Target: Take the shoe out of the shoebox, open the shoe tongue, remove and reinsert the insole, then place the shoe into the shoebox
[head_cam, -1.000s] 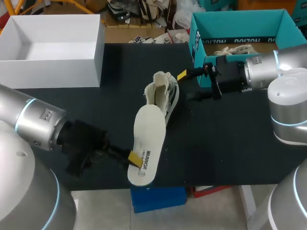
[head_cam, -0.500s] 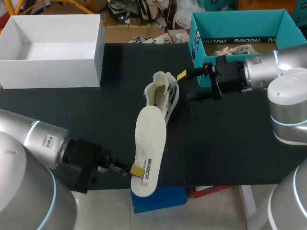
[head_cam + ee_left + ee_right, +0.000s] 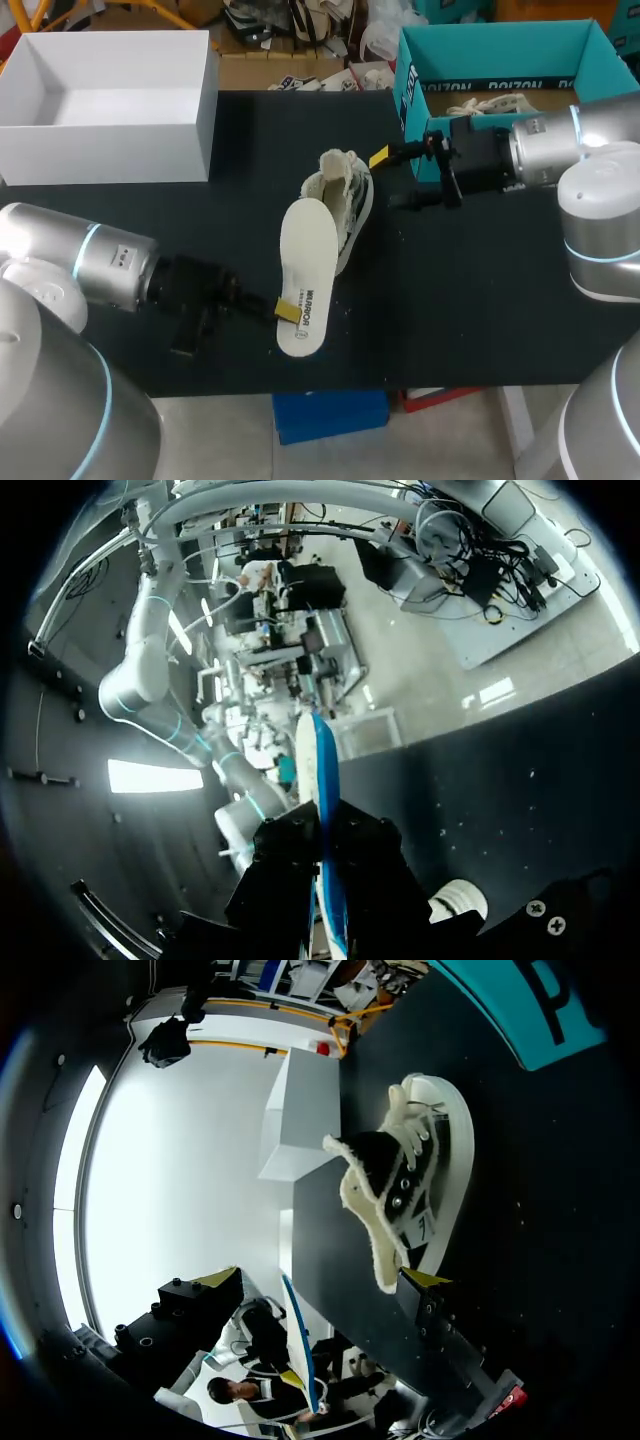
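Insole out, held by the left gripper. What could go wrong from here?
The left gripper pinches the insole only near its heel end; the long free part may bend or slip on reinsertion. The shoe lies loose on the table, with the right gripper open beside it, so it may slide when pushed.

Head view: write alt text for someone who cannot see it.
The left gripper grips the white insole by one end, the other end at the shoe on the dark table. The right gripper stands open beside the shoe.
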Robot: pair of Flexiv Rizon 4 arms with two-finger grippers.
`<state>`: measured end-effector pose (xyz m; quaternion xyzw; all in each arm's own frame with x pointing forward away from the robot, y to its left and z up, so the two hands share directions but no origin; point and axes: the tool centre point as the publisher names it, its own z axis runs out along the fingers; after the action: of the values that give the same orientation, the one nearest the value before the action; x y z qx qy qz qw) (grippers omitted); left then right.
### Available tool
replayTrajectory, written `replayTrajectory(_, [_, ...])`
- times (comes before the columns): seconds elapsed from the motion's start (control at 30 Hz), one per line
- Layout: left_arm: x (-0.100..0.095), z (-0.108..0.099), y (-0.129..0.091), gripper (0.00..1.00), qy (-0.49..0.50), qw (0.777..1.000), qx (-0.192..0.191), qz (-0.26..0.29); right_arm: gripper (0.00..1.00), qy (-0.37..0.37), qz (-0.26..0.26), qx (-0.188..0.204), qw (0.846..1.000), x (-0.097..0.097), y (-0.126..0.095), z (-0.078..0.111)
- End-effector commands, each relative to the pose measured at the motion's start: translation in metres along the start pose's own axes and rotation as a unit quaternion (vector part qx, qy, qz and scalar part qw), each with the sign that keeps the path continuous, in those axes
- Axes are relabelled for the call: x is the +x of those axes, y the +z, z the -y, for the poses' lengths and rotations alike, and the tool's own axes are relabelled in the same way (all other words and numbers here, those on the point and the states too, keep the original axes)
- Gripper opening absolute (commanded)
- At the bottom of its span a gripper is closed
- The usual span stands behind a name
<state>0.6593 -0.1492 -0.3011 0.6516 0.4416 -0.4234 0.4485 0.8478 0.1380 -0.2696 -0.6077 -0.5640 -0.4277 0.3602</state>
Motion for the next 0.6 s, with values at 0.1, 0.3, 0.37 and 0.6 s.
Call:
replayTrajectory(0.1, [0.014, -0.045, 0.002, 0.00, -0.001, 1.000, 0.021, -0.002, 1.00, 0.000, 0.000, -0.002, 1.000, 0.000, 0.001, 0.000])
replayTrajectory(0.3, [0.014, -0.067, -0.001, 0.00, 0.007, 1.000, 0.017, -0.012, 1.00, 0.000, 0.000, -0.002, 1.000, 0.000, 0.001, 0.000])
replayTrajectory(0.37, [0.014, -0.072, 0.000, 0.00, 0.015, 1.000, 0.015, -0.013, 1.00, 0.000, 0.000, -0.002, 1.000, 0.000, 0.001, 0.000])
replayTrajectory(0.6, [0.015, -0.086, 0.002, 0.00, 0.015, 1.000, 0.015, -0.010, 1.00, 0.000, 0.000, -0.002, 1.000, 0.000, 0.001, 0.000])
